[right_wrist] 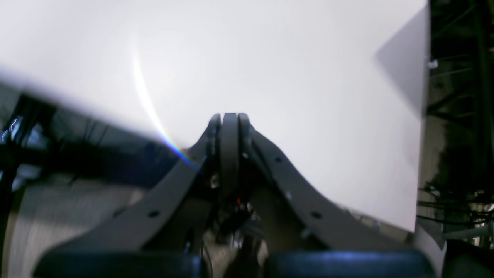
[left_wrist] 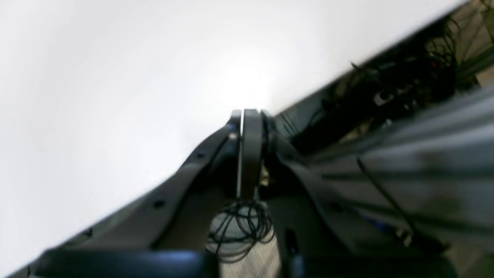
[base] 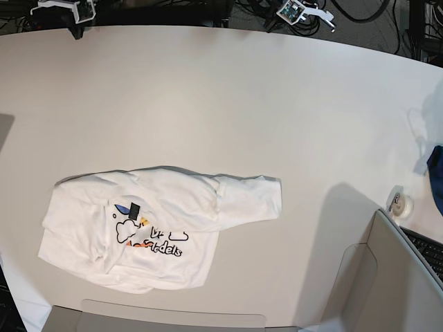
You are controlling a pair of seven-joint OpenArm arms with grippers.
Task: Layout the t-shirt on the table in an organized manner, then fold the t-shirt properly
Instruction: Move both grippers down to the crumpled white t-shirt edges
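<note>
The white t-shirt (base: 159,221) lies rumpled and partly doubled over at the front left of the table (base: 242,90). Part of its colourful print and a small black tag (base: 131,209) face up, and one sleeve (base: 252,200) sticks out to the right. The ends of both arms appear at the top edge of the base view. In the left wrist view, my left gripper (left_wrist: 247,114) is shut with nothing in it, hanging over the white table's (left_wrist: 115,77) edge. The right gripper (right_wrist: 229,116) is also shut and empty over the table's (right_wrist: 270,58) edge. No cloth shows in either wrist view.
A grey panel (base: 394,277) with a keyboard (base: 426,249) stands at the front right. A small round object (base: 400,203) and a dark blue cloth (base: 437,180) sit by the right edge. Another grey panel (base: 173,324) lines the front edge. Cables run behind the table.
</note>
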